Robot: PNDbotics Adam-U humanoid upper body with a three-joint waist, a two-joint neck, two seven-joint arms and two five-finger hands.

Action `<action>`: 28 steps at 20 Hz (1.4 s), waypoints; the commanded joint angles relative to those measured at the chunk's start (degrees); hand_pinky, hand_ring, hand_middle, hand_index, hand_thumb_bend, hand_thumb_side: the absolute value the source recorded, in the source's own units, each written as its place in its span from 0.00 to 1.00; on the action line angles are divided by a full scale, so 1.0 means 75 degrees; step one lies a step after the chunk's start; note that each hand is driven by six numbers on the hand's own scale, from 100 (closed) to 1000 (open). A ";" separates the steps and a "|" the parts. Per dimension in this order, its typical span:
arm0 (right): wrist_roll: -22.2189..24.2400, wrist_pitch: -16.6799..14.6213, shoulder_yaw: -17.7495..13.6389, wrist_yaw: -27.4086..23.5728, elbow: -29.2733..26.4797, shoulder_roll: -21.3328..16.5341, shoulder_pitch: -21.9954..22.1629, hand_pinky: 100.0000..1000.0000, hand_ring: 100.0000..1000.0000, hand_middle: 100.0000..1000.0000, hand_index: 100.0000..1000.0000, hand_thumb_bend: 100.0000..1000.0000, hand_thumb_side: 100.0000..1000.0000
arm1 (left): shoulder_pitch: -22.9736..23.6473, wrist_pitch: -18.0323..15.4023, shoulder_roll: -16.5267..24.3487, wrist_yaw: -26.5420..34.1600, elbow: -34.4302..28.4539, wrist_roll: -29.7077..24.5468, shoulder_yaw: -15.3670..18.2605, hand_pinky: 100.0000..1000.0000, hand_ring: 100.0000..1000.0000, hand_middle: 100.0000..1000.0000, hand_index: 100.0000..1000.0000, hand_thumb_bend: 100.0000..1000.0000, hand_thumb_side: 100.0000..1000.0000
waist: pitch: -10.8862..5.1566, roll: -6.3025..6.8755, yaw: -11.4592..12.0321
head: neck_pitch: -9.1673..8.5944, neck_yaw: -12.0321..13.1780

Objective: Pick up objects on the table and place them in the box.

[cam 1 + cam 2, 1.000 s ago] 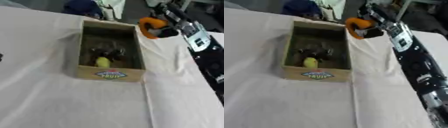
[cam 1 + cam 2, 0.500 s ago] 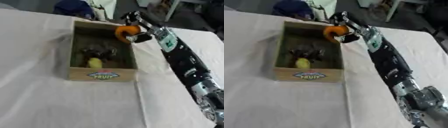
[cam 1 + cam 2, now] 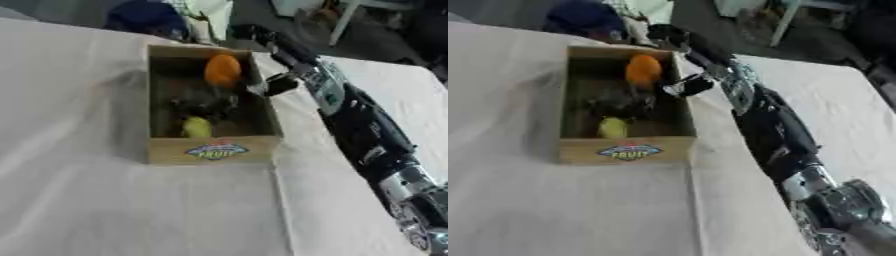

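A cardboard box (image 3: 213,150) with a fruit label on its front wall stands on the white cloth. Inside it lie a yellow-green fruit (image 3: 197,126) and a dark cluster (image 3: 206,104). An orange fruit (image 3: 223,70) is at the box's far end, just inside its right wall. My right hand (image 3: 262,42) reaches in from the right over the box's far right corner, with the orange let go and its fingers spread. Blur hides whether the orange touches the box floor. The left hand does not show.
My right arm (image 3: 367,130) lies along the table's right side, close to the box's right wall. A blue object (image 3: 144,17) sits beyond the table's far edge. White cloth (image 3: 131,210) spreads in front and to the left of the box.
The camera has shifted. My right hand has carried the orange from beside the box's far right corner to over the far end of the box.
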 commanded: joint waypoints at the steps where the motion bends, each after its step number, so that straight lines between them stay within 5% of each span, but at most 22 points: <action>1: -0.0227 -0.0001 -0.0061 -0.0458 -0.0288 -0.0240 -0.0075 0.86 0.97 0.92 0.92 0.16 0.03 | -0.0008 0.0025 0.0043 -0.0068 -0.0134 0.0022 0.0068 0.70 0.69 0.65 0.81 0.00 0.30 | -0.0135 0.0092 -0.0066 | -0.0065 0.0079; 6: 0.0450 -0.0001 0.0111 -0.2171 -0.1101 -0.0555 0.0312 0.78 0.91 0.82 0.87 0.00 0.00 | 0.0243 0.0052 0.0008 -0.0223 -0.0134 0.0166 0.0212 0.70 0.69 0.65 0.81 0.00 0.32 | -0.0167 0.0132 -0.0389 | -0.0014 0.0527; 11: 0.1708 0.0026 0.0136 -0.4683 -0.2424 -0.1029 0.1309 0.76 0.89 0.79 0.86 0.00 0.00 | 0.0545 0.0068 -0.0047 -0.0451 -0.0134 0.0393 0.0396 0.70 0.68 0.64 0.81 0.00 0.32 | -0.0184 0.0164 -0.0812 | 0.0007 0.0954; 17: 0.3048 0.0778 -0.0280 -0.7154 -0.4305 -0.1305 0.2666 0.75 0.87 0.76 0.85 0.00 0.00 | 0.0769 0.0078 -0.0124 -0.0653 -0.0134 0.0683 0.0534 0.70 0.68 0.64 0.81 0.00 0.33 | -0.0150 0.0222 -0.1116 | 0.0001 0.1265; 22: 0.3762 0.1452 -0.0790 -0.8283 -0.5393 -0.1034 0.3748 0.75 0.87 0.74 0.83 0.00 0.00 | 0.0954 0.0124 -0.0199 -0.0795 -0.0134 0.0954 0.0630 0.69 0.67 0.63 0.80 0.00 0.34 | -0.0138 0.0265 -0.1350 | -0.0019 0.1445; 28: 0.4139 0.2210 -0.1464 -0.8855 -0.6064 -0.0437 0.4919 0.74 0.86 0.71 0.79 0.00 0.04 | 0.1119 0.0117 -0.0271 -0.0905 -0.0134 0.1187 0.0708 0.68 0.67 0.63 0.79 0.00 0.34 | -0.0140 0.0298 -0.1520 | -0.0041 0.1697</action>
